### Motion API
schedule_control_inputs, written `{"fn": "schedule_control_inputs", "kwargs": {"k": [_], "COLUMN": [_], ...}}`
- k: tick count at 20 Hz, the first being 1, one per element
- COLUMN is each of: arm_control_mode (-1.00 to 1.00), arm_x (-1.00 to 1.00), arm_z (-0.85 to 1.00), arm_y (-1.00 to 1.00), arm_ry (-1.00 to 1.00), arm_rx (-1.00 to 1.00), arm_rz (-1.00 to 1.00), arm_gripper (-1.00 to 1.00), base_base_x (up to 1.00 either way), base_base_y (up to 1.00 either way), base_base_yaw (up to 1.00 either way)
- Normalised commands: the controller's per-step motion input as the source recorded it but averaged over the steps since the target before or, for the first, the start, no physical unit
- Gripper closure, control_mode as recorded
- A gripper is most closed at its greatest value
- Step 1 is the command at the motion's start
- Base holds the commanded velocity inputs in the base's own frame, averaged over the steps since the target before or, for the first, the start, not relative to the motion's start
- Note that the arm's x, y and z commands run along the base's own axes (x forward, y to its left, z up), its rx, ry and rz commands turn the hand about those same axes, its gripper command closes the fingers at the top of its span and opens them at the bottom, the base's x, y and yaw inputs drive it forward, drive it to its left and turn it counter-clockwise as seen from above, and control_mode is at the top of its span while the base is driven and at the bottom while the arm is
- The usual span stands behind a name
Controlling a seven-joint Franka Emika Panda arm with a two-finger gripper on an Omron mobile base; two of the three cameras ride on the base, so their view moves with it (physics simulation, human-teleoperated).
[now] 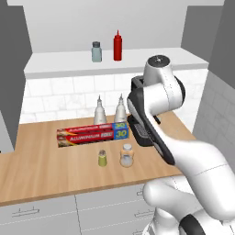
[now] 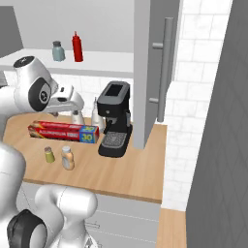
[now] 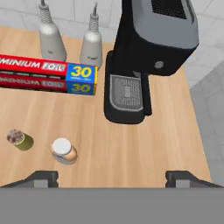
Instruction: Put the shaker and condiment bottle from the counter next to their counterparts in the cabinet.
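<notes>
White arm bends over the counter (image 1: 46, 165), its pincer (image 3: 111, 177) spread wide, empty, above the condiment bottle (image 3: 64, 151).

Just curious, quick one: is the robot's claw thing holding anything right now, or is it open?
Gripper: open and empty, its fingertips wide apart above the counter, with nothing between them.

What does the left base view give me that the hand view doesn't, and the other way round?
Left base view alone: the cabinet shelf with the grey-blue shaker and red squeeze bottle, plus the grey drawers below the counter.

Hand view alone: the coffee machine up close, and the open gripper, holding nothing.

Both: the olive shaker, the condiment bottle, the foil box and the two silvery spouted bottles.
</notes>
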Motion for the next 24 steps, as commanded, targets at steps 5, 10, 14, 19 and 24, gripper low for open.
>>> {"fn": "schedule_control_inputs", "kwargs": {"k": [5,10,14,19,24], "arm_control_mode": [-1.0,-1.0,-1.0,-1.0,-1.0], "arm_x": [-0.19,-0.12,-0.03,0.0,0.0], "arm_z": [-0.35,-0.31,-0.53,-0.44,-0.34], "arm_y": [0.01,0.13,0.36,0.35,0.43], "arm_ry": [-0.02,-0.15,-0.14,-0.01,-0.09], "arm_rx": [0.0,0.0,-0.11,-0.16,-0.2], "arm_rz": [-0.06,-0.06,-0.04,0.0,0.0], "arm_gripper": [-1.0,-1.0,-1.0,-1.0,-1.0], "base_base_x": [0.0,0.0,0.0,0.0,0.0], "base_base_y": [0.0,0.0,0.0,0.0,0.0], "base_base_yaw": [0.0,0.0,0.0,0.0,0.0]}}
